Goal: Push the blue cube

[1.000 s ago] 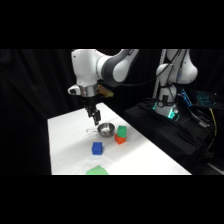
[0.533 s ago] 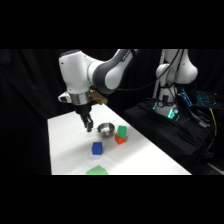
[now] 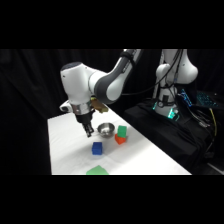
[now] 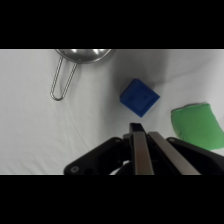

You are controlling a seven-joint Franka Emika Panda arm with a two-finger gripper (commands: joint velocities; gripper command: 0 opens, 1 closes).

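The arm is on its approach, with the push itself not yet begun. The gripper (image 3: 88, 131) hangs above the white table (image 3: 65, 145), beside the metal bowl (image 3: 105, 130), and the blue cube (image 3: 97, 148) sits just beyond it toward the near side, apart from it. In the wrist view the two fingers (image 4: 136, 150) lie pressed together with no gap and nothing between them, and the cube is just ahead of their tips. A flat green block (image 3: 97, 171) lies past the cube. Next the closed tips likely need to drop to cube height, meet its near face and drive it forward, squarely enough that it doesn't spin away.
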